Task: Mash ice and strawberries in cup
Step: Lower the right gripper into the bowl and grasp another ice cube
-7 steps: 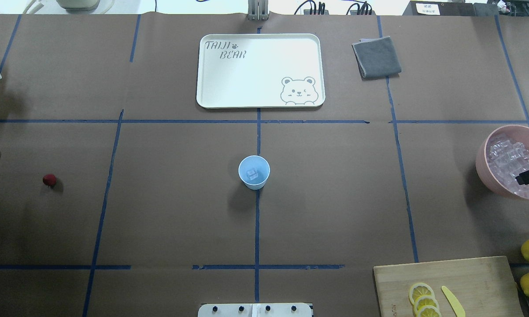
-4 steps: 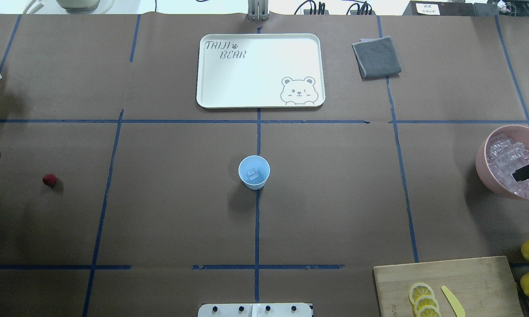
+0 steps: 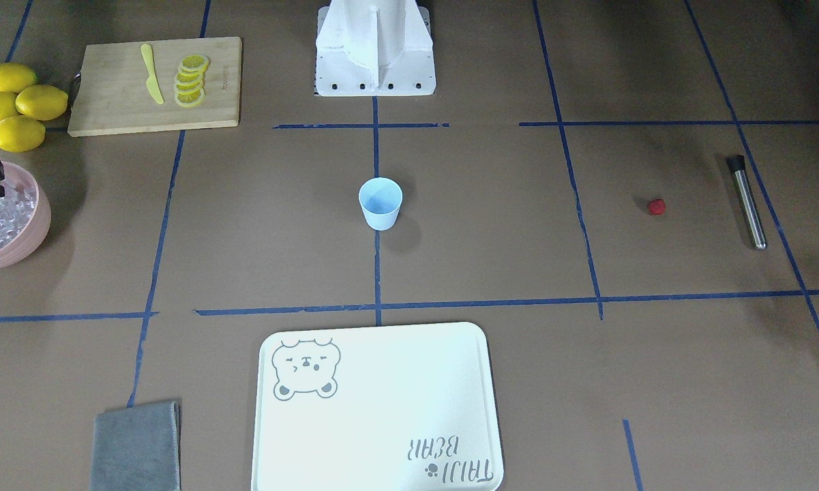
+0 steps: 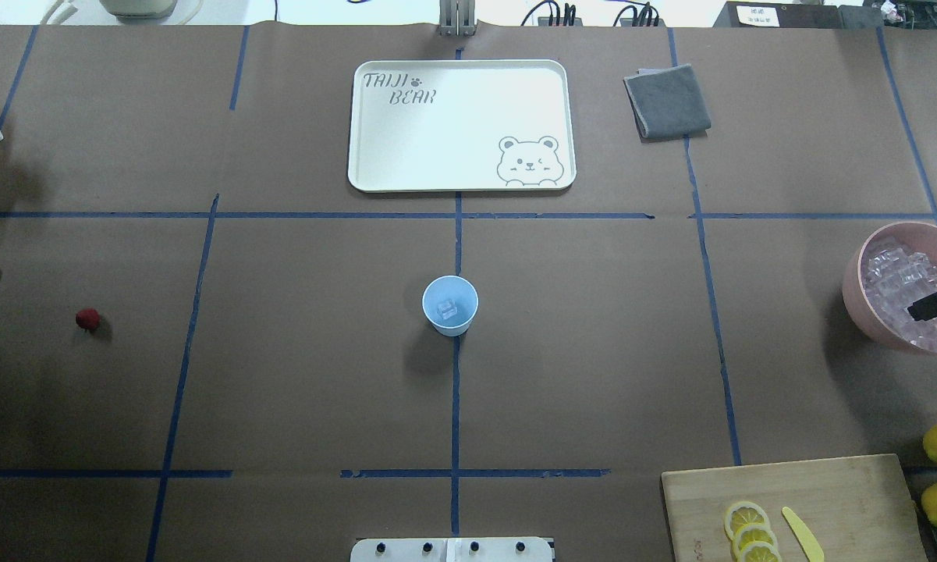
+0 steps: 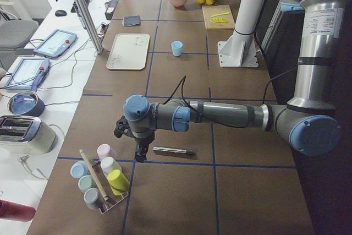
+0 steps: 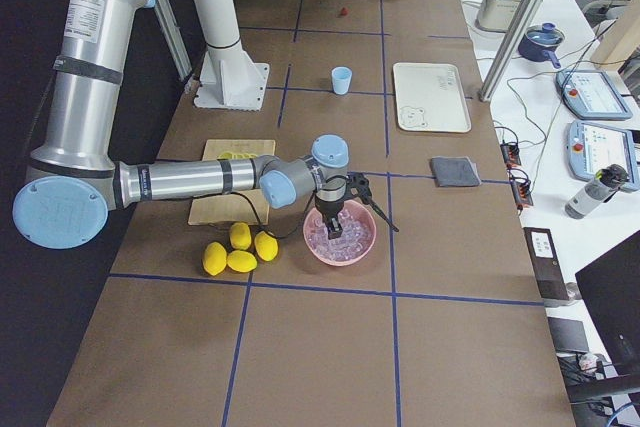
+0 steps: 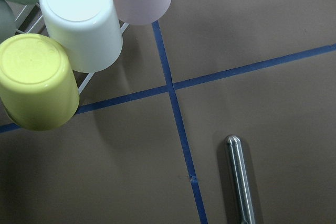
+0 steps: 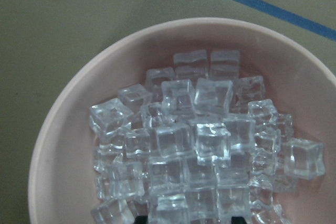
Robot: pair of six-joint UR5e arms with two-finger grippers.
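Note:
The pale blue cup (image 4: pixel 450 304) stands at the table's centre with one ice cube (image 4: pixel 446 310) inside it. A pile of ice (image 8: pixel 199 145) fills the pink bowl (image 4: pixel 854 289) at the right edge. My right gripper (image 4: pixel 936 306) hangs over that pile. In the right wrist view its dark fingertips (image 8: pixel 139 216) stand apart at the bottom edge, open, with cubes between them. A single red strawberry (image 4: pixel 87 318) lies far left on the paper. My left gripper (image 5: pixel 138 152) shows only in the exterior left view, beside a metal rod (image 5: pixel 172 151); I cannot tell whether it is open or closed.
A white bear tray (image 4: pixel 460 125) and a grey cloth (image 4: pixel 667 101) lie at the far side. A cutting board (image 4: pixel 788 507) with lemon slices and a yellow knife sits near right, lemons (image 3: pixel 17 106) beside it. A rack of coloured cups (image 7: pixel 79 19) stands by the rod.
My right gripper has shifted slightly over the ice in the pink bowl. The cup, its cube and the strawberry have not moved.

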